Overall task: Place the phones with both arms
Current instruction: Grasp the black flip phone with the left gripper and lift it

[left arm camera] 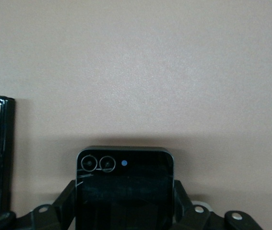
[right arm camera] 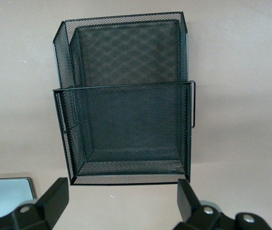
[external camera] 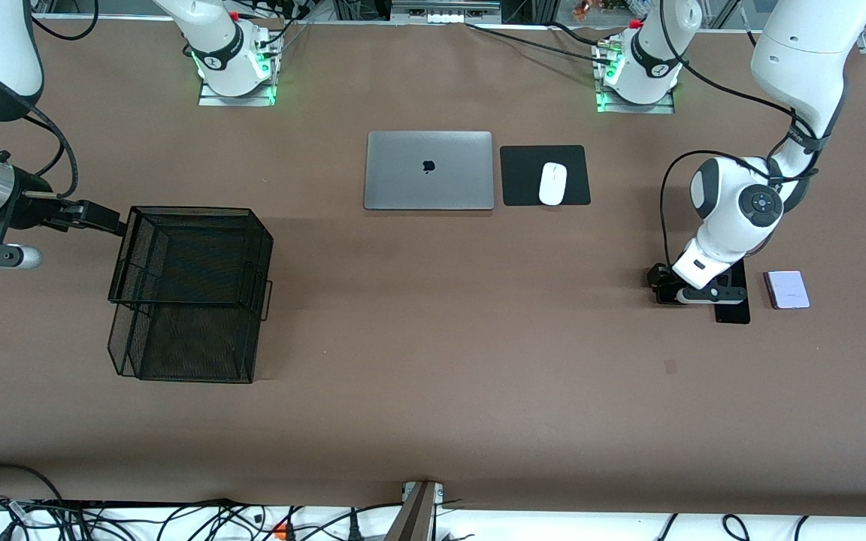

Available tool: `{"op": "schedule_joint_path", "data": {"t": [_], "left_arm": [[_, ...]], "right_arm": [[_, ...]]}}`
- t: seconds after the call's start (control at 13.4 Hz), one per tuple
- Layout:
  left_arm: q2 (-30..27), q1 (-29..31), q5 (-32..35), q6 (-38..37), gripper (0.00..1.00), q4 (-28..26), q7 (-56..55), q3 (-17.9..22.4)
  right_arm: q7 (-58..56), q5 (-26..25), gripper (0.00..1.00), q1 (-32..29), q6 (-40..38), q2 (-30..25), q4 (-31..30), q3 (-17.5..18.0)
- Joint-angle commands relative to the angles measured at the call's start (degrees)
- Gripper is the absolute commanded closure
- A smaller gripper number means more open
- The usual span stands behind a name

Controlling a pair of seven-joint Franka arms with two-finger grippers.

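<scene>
Table [external camera: 433, 391]: broad, flat, covered in matte brown, filling nearly the whole front view; evenly lit from above, with soft shadows under what stands on it.

Laptop [external camera: 428, 170]: grey, lid closed, dark logo at centre, lying toward the bases' edge of the table.

Mouse pad [external camera: 527, 176]: black, rectangular, just beside the laptop toward the left arm's end.

Computer mouse [external camera: 552, 183]: white, resting on the pad.

Wire-mesh tray unit [external camera: 189, 293]: black, two tiers, toward the right arm's end of the table.

Cables [external camera: 177, 518]: black tangle along a white strip at the table's camera-side edge.

Bracket [external camera: 418, 511]: grey metal, mid-edge.
</scene>
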Motion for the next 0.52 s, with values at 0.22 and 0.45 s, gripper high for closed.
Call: {"op": "schedule_joint_path", "data": {"t": [0.22,0.45], "left_arm": [[1.52,-2.39,0.73,-15.29,0.99,13.09,-6.69,-2.24],[1.96,-8.53,0.73,-25.25,0.99,20.66,-13.62,-2.24]], "right_arm": [[-0.85,0.93,0.0,-0.45,-0.71,-0.56,0.07,0.12],[-0.76,0.93,0.0,-0.45,-0.8,-0.56,0.07,0.12]]}}
